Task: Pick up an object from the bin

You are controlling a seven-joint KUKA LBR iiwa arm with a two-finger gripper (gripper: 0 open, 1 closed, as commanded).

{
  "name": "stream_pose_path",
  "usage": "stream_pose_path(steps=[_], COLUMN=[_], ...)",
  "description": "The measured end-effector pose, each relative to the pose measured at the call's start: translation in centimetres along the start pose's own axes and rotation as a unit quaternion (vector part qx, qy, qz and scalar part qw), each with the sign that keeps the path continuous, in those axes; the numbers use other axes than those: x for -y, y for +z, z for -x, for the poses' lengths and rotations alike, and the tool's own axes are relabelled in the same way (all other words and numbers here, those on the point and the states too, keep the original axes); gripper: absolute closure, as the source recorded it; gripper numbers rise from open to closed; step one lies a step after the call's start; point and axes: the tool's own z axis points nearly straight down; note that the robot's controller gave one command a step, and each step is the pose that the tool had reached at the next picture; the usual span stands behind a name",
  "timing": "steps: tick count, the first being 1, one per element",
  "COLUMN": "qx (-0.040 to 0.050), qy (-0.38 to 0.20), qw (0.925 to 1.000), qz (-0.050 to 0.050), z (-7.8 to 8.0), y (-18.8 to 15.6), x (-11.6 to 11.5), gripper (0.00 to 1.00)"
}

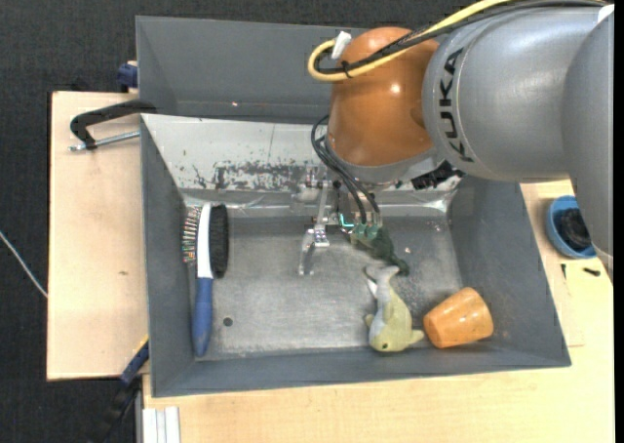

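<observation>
— Before you commit to a move, ask me what you want to know.

— Where is my gripper, and what is closest to it?

— Your gripper (327, 236) hangs low over the middle of the bin (161, 265), a little below the frame's centre and near the back wall. How far open it is I cannot tell from this angle, and I see nothing held in it. Closest to you is a small dark green piece (390, 254), just beside the gripper toward the lower right. Farther the same way lies a yellow-green toy (390, 322), near the front wall.

— How does the toy lie?

— Its long axis runs roughly up and down the frame, with the pale narrow end pointing up toward you and the rounder body at the bottom. An orange cup (458, 317) lies on its side right next to it, to the right, so I judge you'd have little room on that flank. The blue-handled brush (203, 270) is well apart, along the left wall, also lying top to bottom.

— And the arm?

— Your arm (526, 90) comes in from the upper right, with the orange cover (375, 100) at the wrist over the back wall and the tool pointing steeply down. I judge a short shift toward the lower right would bring you over the green piece; the toy would need a longer one in the same direction.
</observation>
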Motion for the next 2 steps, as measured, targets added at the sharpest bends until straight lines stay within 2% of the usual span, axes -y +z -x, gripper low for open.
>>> stream_pose_path(steps=[1,2], qx=[0.0073,0.0083], qy=[-0.022,0.015], qw=[0.9997,0.9999], qz=[0.001,-0.002], z=[3.4,3.0], y=[9.6,6.5], x=[4.8,12.9], gripper=[0.00,0.00])
